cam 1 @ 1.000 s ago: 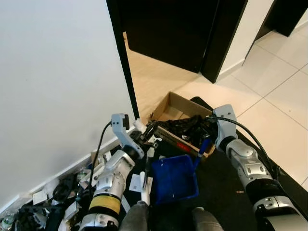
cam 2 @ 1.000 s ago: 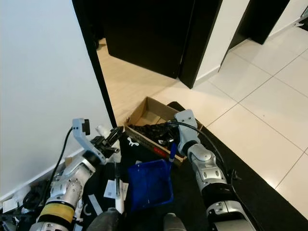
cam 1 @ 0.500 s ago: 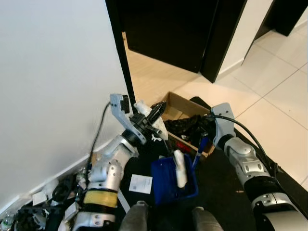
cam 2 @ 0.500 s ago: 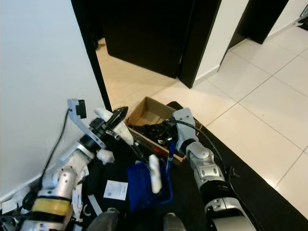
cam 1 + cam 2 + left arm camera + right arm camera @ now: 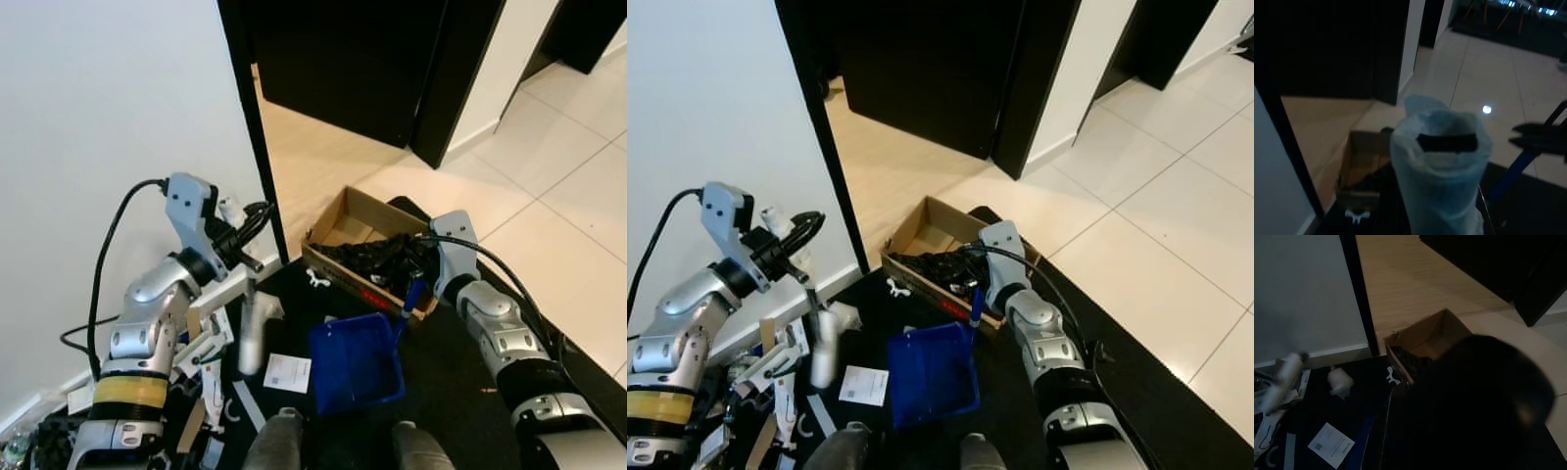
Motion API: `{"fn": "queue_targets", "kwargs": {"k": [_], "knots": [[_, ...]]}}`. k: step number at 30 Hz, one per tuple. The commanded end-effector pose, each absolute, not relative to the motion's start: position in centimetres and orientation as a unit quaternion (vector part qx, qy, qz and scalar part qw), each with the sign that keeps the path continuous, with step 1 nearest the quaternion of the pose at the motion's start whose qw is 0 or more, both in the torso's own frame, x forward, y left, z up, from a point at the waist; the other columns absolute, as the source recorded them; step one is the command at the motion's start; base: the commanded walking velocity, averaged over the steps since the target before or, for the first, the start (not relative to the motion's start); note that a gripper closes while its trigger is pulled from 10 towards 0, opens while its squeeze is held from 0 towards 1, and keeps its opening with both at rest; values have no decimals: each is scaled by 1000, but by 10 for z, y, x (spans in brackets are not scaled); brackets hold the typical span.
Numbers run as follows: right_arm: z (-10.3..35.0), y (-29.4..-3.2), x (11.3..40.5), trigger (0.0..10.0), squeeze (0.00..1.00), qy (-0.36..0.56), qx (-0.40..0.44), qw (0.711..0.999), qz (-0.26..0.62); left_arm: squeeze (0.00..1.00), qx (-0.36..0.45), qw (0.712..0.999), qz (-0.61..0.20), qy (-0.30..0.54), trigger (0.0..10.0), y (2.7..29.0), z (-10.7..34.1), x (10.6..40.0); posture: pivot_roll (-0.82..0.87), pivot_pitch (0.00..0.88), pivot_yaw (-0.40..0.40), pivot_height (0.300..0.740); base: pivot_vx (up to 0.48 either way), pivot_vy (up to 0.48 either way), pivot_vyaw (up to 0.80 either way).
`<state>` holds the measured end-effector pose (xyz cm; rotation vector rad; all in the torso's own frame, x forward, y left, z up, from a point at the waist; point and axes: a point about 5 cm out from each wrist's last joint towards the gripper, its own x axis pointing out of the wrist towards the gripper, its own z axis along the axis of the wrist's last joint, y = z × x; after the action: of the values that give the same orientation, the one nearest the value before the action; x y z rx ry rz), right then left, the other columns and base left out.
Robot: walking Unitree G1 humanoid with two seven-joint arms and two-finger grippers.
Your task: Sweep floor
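The left claw (image 5: 257, 217) is up by the white wall, and I cannot tell if it is holding anything. A white roll (image 5: 251, 335) is just below it. The right claw (image 5: 419, 262) grips the blue dustpan (image 5: 355, 362) by its handle, beside the cardboard box (image 5: 351, 213).
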<state>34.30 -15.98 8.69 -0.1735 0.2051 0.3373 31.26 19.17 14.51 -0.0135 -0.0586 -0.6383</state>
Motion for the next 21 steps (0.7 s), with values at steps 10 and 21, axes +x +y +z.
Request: {"fn": "queue_targets", "kwargs": {"k": [10, 21], "knots": [[82, -163, 338, 10000, 0, 110, -89, 976, 166, 0, -133, 960, -231, 79, 10000, 185, 61, 298, 92, 191, 28, 740, 0, 0, 0], [80, -163, 337, 10000, 0, 113, -91, 975, 167, 0, -390, 889, -230, 73, 10000, 140, 61, 289, 96, 197, 22, 740, 0, 0, 0]]}}
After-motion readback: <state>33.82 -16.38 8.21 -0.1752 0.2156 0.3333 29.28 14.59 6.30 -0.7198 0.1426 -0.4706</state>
